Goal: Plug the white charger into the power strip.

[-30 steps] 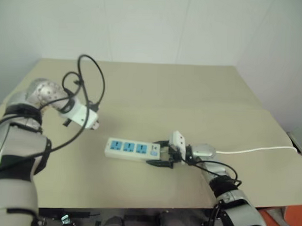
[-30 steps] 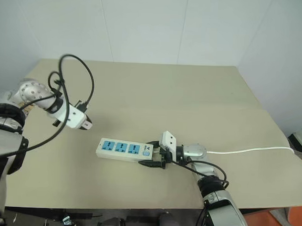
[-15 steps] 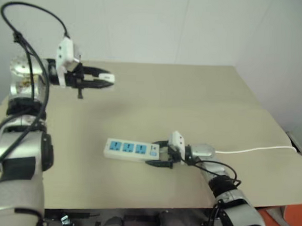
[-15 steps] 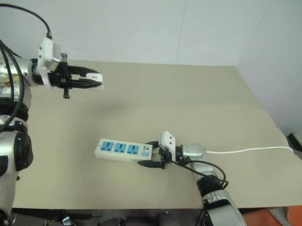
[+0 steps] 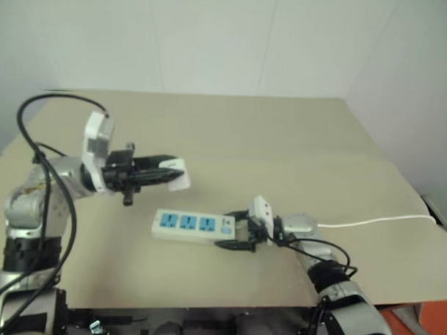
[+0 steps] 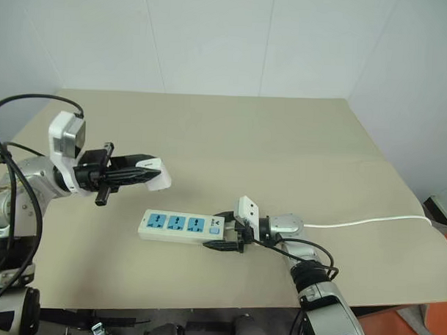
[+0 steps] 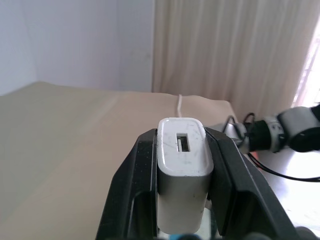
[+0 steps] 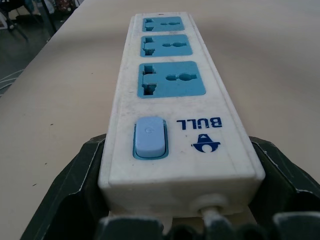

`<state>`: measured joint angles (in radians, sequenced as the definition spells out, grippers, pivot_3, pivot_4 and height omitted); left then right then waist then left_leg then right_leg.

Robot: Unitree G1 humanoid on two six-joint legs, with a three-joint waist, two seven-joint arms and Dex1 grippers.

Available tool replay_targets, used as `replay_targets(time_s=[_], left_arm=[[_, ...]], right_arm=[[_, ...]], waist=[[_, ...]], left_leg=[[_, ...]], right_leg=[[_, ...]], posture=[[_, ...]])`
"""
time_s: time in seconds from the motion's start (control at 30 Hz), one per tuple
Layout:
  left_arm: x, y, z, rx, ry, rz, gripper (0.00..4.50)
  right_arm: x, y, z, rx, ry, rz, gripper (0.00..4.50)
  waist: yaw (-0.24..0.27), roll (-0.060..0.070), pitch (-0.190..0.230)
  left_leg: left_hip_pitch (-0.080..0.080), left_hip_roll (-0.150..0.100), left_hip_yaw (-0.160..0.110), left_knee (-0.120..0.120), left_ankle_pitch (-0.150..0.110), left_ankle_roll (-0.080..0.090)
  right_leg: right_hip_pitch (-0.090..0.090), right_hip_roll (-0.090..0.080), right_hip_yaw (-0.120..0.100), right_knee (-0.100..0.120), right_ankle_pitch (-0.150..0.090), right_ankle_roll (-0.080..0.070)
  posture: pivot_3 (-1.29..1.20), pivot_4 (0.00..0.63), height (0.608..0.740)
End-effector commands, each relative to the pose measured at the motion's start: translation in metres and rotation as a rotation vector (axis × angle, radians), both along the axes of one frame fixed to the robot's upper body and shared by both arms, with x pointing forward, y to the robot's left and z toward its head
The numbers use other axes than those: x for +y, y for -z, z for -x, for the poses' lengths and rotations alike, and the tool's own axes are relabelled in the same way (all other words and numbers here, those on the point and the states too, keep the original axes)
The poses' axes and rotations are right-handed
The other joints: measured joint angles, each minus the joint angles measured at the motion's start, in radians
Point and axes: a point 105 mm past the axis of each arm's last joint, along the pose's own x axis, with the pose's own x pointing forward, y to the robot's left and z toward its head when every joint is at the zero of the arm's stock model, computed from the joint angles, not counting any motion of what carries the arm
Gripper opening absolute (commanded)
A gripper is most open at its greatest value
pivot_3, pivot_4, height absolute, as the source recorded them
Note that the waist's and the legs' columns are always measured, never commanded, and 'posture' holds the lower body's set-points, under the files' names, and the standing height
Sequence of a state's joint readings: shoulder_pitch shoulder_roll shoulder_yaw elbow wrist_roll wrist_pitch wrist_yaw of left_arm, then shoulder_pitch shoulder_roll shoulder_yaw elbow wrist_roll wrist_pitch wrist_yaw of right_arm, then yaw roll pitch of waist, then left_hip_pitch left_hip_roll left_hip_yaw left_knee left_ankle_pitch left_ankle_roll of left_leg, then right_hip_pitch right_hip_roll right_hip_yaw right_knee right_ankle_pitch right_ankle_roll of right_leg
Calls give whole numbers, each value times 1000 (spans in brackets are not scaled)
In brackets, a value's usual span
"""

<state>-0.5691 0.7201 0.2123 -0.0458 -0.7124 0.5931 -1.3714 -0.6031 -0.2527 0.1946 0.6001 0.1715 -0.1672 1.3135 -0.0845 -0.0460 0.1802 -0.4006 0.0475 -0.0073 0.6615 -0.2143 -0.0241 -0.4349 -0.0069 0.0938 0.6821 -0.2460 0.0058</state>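
The power strip (image 5: 191,224) lies flat on the tan table, its three blue sockets facing up. My right gripper (image 5: 238,231) is shut on its switch end; in the right wrist view the black fingers (image 8: 75,185) flank the strip (image 8: 172,107) on both sides. The white charger (image 5: 179,175) hangs in the air above and to the left of the strip, and my left gripper (image 5: 170,172) is shut on it, pointing level toward the right. In the left wrist view the charger (image 7: 182,170) sits clamped between both fingers, USB port showing.
The strip's thin white cord (image 5: 376,219) runs from the switch end to the table's right edge. A black cable loops above my left arm (image 5: 53,103). The tan table (image 5: 283,140) stretches back to a white wall.
My left arm rose and turned its gripper level, above and to the left of the strip, still carrying the charger. The right gripper and the strip stayed put.
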Motion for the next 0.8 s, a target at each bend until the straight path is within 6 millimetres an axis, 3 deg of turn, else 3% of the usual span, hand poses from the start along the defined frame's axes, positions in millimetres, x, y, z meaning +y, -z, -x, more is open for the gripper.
replay_targets(time_s=[0.03,0.4,0.8], left_arm=[[-8,3,14,-55,88,-51,1022],[-17,-3,5,-91,104,-28,1022],[-24,5,9,-62,158,-49,1022]], right_arm=[[3,-5,2,-15,-39,-6,3417],[7,16,-5,-75,-11,123,3417],[5,19,0,-8,-62,133,3417]], waist=[[0,0,0],[-12,-1,-1],[-15,-1,-1]], left_leg=[[2,0,0,0,0,0],[13,0,0,0,0,0],[15,1,1,-1,0,0]], right_leg=[[2,0,0,0,0,0],[15,1,0,-3,-4,6],[15,1,1,-3,-4,7]], posture=[[0,150,740],[0,150,740],[0,150,740]])
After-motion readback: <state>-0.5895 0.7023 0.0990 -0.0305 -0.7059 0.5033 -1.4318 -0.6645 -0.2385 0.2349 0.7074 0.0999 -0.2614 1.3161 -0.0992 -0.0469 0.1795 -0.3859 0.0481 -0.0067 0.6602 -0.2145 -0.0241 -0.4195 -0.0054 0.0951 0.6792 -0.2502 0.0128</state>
